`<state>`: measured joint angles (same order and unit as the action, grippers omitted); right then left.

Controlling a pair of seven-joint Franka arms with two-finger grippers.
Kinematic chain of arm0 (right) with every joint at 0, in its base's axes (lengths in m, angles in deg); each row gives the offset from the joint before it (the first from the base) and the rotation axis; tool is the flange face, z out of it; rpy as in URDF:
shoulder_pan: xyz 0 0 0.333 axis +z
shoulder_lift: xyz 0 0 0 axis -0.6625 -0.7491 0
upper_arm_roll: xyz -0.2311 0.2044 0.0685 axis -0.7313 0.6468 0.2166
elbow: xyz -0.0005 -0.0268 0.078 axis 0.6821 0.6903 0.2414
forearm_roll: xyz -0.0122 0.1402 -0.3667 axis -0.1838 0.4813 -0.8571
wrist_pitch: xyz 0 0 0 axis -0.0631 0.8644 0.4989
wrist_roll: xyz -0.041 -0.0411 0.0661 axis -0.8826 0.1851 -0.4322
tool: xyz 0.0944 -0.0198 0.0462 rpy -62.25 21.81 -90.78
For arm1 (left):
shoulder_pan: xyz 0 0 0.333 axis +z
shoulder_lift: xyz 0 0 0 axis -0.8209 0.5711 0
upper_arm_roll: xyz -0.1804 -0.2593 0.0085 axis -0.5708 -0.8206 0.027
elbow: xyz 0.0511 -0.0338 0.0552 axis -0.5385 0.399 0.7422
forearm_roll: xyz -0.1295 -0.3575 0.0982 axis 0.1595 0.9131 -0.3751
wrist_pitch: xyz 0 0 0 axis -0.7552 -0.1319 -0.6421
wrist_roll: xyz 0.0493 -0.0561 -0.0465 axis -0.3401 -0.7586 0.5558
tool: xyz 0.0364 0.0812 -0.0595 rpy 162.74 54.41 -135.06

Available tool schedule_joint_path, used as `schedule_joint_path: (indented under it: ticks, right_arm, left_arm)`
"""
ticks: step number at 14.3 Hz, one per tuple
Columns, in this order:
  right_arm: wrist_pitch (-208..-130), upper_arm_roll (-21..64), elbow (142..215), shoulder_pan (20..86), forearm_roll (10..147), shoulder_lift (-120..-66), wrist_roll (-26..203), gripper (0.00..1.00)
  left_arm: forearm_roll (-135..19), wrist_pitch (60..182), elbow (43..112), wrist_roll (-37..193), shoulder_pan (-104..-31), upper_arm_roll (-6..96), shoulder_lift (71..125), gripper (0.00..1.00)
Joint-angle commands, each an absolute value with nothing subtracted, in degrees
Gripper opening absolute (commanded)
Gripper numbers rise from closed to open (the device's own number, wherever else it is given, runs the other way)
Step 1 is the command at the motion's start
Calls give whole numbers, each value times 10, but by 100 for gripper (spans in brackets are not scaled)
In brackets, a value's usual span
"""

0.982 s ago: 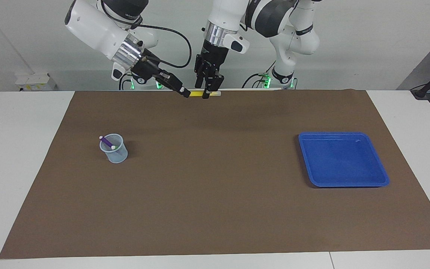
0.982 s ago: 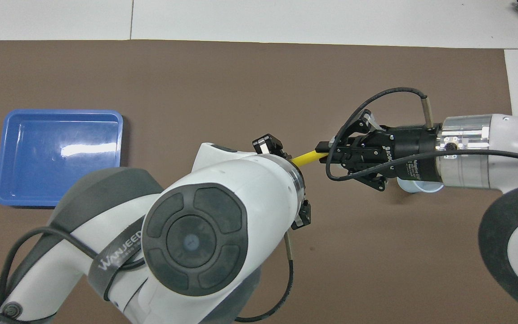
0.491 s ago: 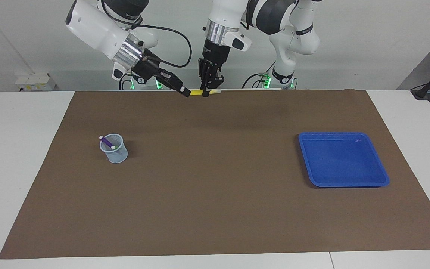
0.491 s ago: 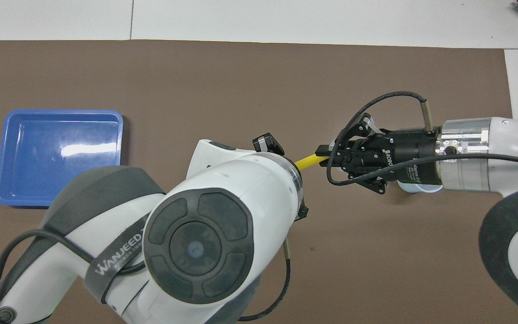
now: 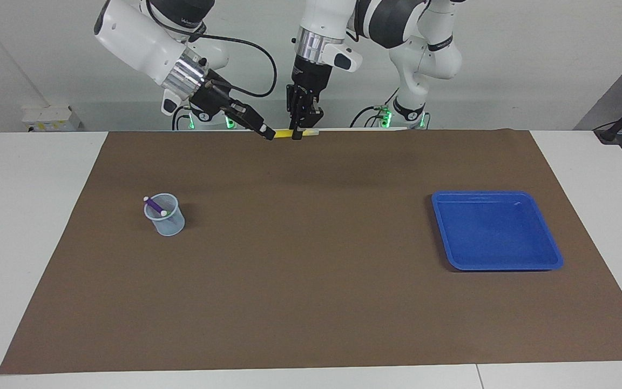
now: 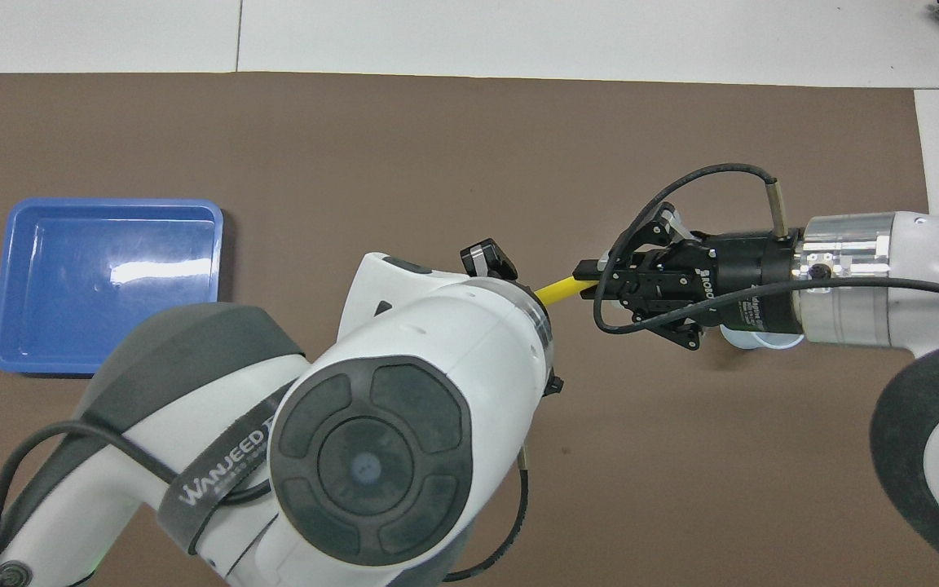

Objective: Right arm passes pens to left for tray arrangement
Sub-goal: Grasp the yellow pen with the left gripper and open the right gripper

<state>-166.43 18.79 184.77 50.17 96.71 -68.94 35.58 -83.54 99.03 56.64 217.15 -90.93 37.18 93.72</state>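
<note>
Both grippers are clamped on the yellow pen in mid-air over the middle of the brown mat: the right gripper pinches one end, reaching in at a slant, and the left gripper comes straight down and is closed around the pen closer to its pale whitish end, which sticks out just past the fingers. The pen lies level between them. In the overhead view only a short yellow stretch shows between the right gripper and the left arm's wrist, which hides the left gripper's tips. The purple pen leans inside a small pale-blue translucent cup on the mat toward the right arm's end of the table, a second pale tip showing at the rim beside it. The blue tray sits on the mat toward the left arm's end, well apart from the cup and grippers, with nothing in it. Readable writing: "WANJEED" on a strap around the left arm, and "ROBO" on the black body of the right gripper, the rest hidden.
</note>
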Motion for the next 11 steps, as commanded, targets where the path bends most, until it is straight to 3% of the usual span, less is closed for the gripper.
schedule_joint_path:
  ticks: [1, 3, 7, 11]
  right_arm:
    - [-1675, 188, 1851, 506, 977, -684, 353, 11]
    - [-1673, 188, 1851, 505, 975, -684, 355, 73]
    - [-1664, 188, 1851, 505, 968, -683, 384, 88]
    - [-1629, 188, 1851, 502, 843, -683, 535, 90]
  left_arm:
    - [-843, 996, 555, 2181, -924, 371, 946, 0]
    - [-843, 996, 555, 2178, -924, 371, 946, 0]
    - [-843, 994, 555, 2178, -924, 371, 946, 0]
    - [-843, 994, 556, 2170, -923, 371, 946, 0]
